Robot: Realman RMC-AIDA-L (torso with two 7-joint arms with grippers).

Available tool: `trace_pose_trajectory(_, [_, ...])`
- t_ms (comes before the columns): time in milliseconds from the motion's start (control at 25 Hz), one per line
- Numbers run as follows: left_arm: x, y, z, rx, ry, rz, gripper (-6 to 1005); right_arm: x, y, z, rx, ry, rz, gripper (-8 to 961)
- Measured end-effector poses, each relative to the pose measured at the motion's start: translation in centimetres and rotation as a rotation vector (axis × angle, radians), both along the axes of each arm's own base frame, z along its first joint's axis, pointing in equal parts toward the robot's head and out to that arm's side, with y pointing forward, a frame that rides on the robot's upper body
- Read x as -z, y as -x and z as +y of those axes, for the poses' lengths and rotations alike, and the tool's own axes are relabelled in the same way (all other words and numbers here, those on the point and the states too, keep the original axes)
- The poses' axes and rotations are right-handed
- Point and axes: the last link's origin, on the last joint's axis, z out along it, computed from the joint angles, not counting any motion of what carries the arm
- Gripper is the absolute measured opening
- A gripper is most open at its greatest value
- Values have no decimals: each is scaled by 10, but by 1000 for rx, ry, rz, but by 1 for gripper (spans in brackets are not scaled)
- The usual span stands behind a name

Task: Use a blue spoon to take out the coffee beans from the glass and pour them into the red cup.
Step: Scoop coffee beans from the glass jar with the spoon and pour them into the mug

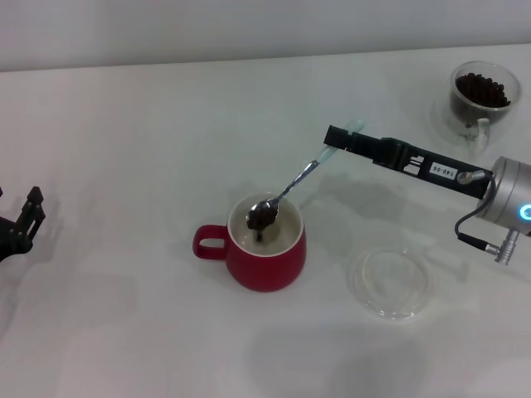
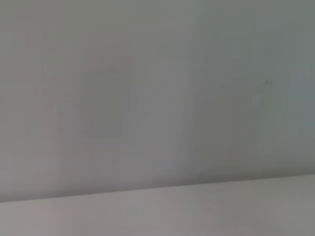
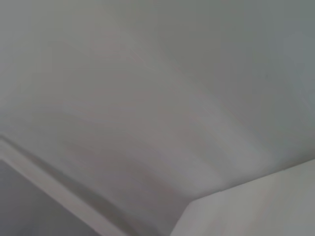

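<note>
Heaping the blue spoon (image 1: 286, 193), coffee beans (image 1: 262, 217) look nearly black.

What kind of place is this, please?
Probably a robot test bench, not a real kitchen: a plain white table against a bare wall, with only the red cup, the glass of beans and a clear dish; the right claw holds the blue spoon.
</note>
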Motion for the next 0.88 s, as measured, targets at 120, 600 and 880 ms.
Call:
trace_pose_trajectory(120, [0, 0, 0, 0, 0, 0, 592, 0, 2, 1, -30, -6, -21, 181])
trace_pose_trajectory(600, [1, -2, 4, 2, 4, 3, 591, -1, 5, 5, -103, -55, -88, 182])
trace_pose_trajectory(880, [0, -2, 5, 1, 3, 6, 591, -3, 10, 4, -203, -98, -137, 183])
